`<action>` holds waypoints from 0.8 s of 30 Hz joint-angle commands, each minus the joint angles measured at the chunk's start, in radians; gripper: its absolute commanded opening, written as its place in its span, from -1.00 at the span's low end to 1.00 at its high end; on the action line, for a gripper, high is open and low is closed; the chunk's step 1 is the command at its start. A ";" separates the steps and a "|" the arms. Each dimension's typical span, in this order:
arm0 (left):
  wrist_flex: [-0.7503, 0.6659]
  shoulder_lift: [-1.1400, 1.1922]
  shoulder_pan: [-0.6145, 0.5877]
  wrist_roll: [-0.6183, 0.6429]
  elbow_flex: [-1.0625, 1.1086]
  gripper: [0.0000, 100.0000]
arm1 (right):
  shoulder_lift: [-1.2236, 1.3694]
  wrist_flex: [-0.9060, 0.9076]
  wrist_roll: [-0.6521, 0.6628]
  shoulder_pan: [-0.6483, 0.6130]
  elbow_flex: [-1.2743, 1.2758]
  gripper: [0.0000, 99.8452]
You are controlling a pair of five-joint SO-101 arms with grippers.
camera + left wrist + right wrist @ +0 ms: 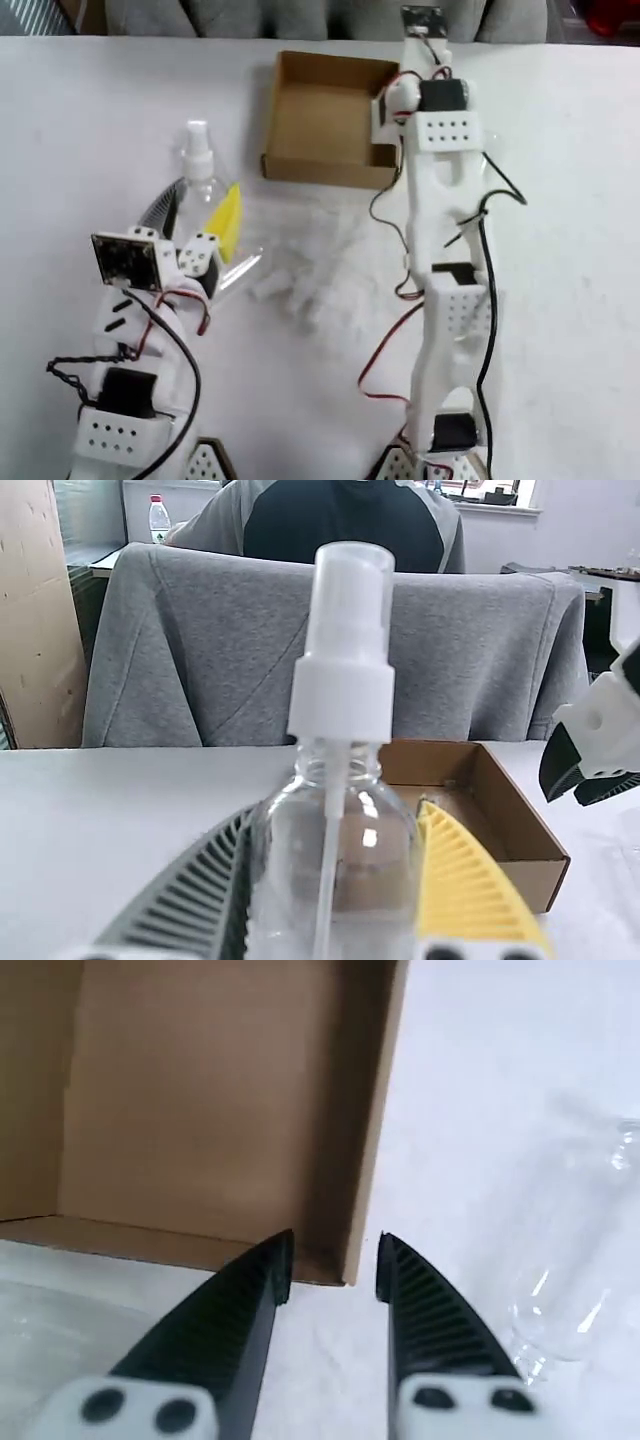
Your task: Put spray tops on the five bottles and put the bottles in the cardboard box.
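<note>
Left fingers (465, 890) around capped bottle (335, 850)

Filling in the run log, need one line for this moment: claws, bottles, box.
left claw: shut on capped bottle, upright | right claw: open at cardboard box edge | second bottle: lying on table

Clear glossy bottle (335, 865) with a smooth white plastic spray top (345, 650); matt brown cardboard box (320, 115); ribbed plastic fingers (232, 1320); matt white tabletop (100, 120)

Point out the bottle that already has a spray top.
The upright bottle in the left gripper, white sprayer on; the other clear bottles lie flat on the table.
</note>
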 commanded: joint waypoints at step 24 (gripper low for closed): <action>-0.206 0.595 -0.053 0.011 -0.253 -0.95 | 0.076 -0.102 -0.066 -0.010 0.000 -0.63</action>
